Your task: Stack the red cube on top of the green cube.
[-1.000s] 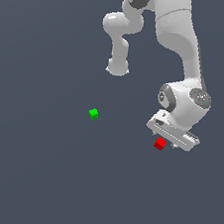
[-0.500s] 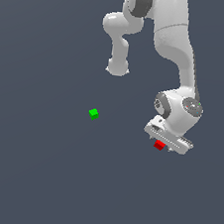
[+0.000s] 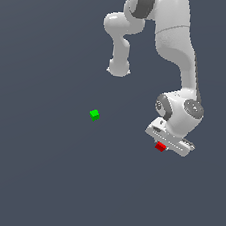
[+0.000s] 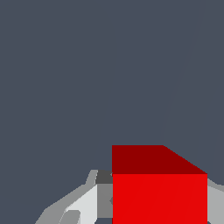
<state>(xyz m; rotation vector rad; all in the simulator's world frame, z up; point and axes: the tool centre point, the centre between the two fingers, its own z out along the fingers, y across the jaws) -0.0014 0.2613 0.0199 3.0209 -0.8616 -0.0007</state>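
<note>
The red cube (image 3: 160,147) lies on the dark grey floor at the exterior view's right, under the white hand. My gripper (image 3: 164,144) is down over it, with a finger on each side. In the wrist view the red cube (image 4: 159,192) fills the space between the grey fingers (image 4: 98,199), which touch its sides, so the gripper is shut on it. The green cube (image 3: 94,115) sits alone on the floor, well to the exterior view's left of the gripper. It does not show in the wrist view.
The white arm's base (image 3: 120,68) stands behind the cubes in the exterior view. The arm's links (image 3: 175,37) arch over the right side. The floor (image 3: 36,175) is plain dark grey.
The hand has come down lower over the red cube. The red and green cubes have not moved.
</note>
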